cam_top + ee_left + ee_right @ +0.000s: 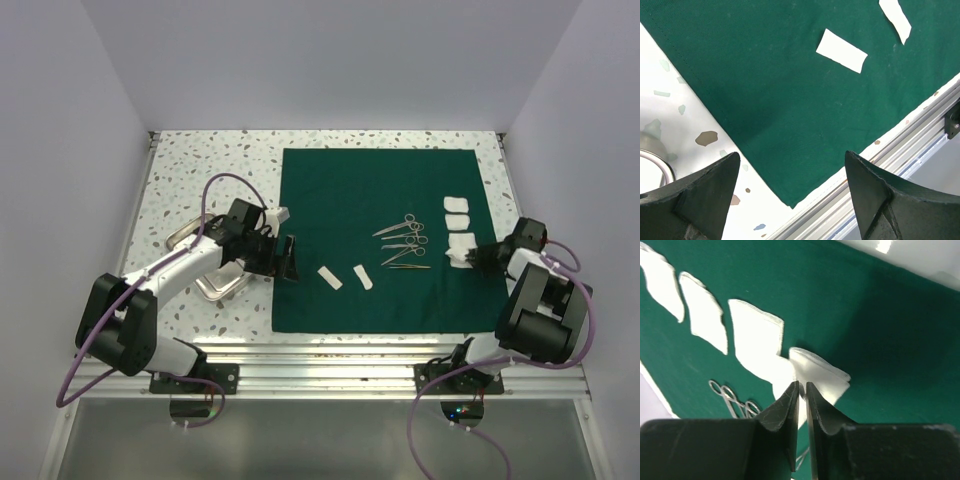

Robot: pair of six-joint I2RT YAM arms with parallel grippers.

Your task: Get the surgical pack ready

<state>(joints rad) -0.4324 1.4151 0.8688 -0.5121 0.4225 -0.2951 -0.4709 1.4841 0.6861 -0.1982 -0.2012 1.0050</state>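
The right gripper [801, 384] is seen with its two dark fingers drawn almost together, only a thin slit being left between them. The tips are set at the lifted corner of a folded white gauze pad [822, 375], and whether that pad is pinched cannot be told. This pad is the last of a row of four and is overlapped with its neighbour. The row is laid close to the right edge of the dark green cloth drape [340, 190], which is spread flat on the speckled tabletop [200, 170]. Bare cloth is left beyond the pad on the side away from the steel scissor-like instruments [405, 240], which are grouped near the middle of the drape. The left gripper [791, 154] is held wide open with nothing between its fingers, over the drape's left edge, the near left corner of the cloth being framed between them. Two flat white strips [345, 278] are laid well apart from it, across open green. An aluminium rail [920, 130] is run just beside the drape's near edge. The small metal tray [222, 288] is shown from overhead beside the drape, partly under the left arm, whereas only a curved sliver of rim is caught by the left wrist camera. The slit is revealed solely by the right wrist view, where only the instruments' ring handles are visible.
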